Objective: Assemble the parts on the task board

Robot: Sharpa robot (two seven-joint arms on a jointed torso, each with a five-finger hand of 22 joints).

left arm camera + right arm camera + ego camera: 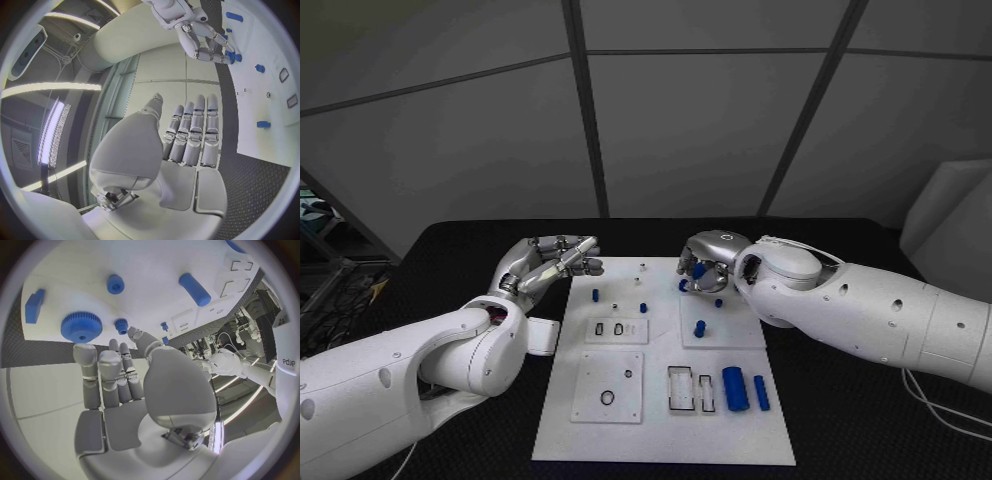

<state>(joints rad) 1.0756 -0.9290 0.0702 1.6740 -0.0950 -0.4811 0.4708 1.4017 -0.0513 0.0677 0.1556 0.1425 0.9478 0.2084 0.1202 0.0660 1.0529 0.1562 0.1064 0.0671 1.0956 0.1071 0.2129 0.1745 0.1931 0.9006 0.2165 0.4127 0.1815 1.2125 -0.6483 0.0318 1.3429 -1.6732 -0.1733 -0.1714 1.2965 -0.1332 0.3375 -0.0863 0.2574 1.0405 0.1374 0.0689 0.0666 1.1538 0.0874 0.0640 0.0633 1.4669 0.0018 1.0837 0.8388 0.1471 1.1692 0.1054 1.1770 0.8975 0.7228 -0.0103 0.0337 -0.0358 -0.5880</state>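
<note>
The white task board [661,420] lies mid-table. My right hand [708,262] hovers over its far right corner, thumb and a fingertip open around a small ribbed blue part [121,325]. A larger blue gear [81,326] stands on the board just beyond the other fingertips. Beside them are a round blue peg [115,284], a blue cylinder [195,289] and a blue block [34,305]. My left hand [553,262] hangs off the board's far left corner with its fingers [194,130] straight and together, holding nothing.
Further blue parts stand on the board: a peg [596,295], a small one [643,307], one mid-right [700,327], and two long cylinders [734,388] near the front right. Rectangular slots [681,388] and a ring recess [607,397] mark the near plates. Black table [848,440] surrounds the board.
</note>
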